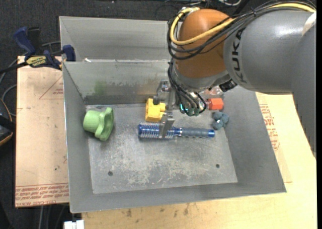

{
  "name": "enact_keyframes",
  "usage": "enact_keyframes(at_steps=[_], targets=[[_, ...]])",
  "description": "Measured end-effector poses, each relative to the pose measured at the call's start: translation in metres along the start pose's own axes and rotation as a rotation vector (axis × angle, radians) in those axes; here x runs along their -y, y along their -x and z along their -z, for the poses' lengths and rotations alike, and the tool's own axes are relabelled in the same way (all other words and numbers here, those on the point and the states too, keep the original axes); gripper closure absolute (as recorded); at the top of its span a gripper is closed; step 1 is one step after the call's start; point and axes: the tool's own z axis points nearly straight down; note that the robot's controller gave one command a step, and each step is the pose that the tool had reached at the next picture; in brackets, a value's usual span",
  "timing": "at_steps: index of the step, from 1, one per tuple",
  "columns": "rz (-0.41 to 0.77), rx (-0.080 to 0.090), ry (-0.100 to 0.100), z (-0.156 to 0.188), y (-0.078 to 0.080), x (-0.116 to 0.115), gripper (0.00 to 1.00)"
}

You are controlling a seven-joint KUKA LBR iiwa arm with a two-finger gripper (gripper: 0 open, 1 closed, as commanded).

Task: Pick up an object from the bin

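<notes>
My gripper (166,122) hangs in the middle of the bin, its fingers pointing down. One fingertip reaches the blue brush (173,133), which lies crosswise with its bristle head to the left and its clear blue handle to the right. A yellow block (153,110) sits just left of the fingers, touching or nearly touching them. Whether anything is between the fingers is hidden by the gripper body.
A light green cup-like piece (99,122) lies on its side at the bin's left. An orange-red block (216,103) and a small grey-blue piece (220,119) lie right of the gripper. The arm's orange cover and cables hang over the bin's back.
</notes>
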Motion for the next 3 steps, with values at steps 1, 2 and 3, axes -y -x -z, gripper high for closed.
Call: enact_keyframes(at_steps=[1, 2, 3], targets=[[0.055, 0.022, 0.002, -0.112, -0.005, 0.052, 0.0], [-0.016, 0.012, 0.001, -0.084, -0.003, 0.038, 0.0], [-0.09, 0.009, 0.002, -0.086, -0.005, 0.021, 0.0]])
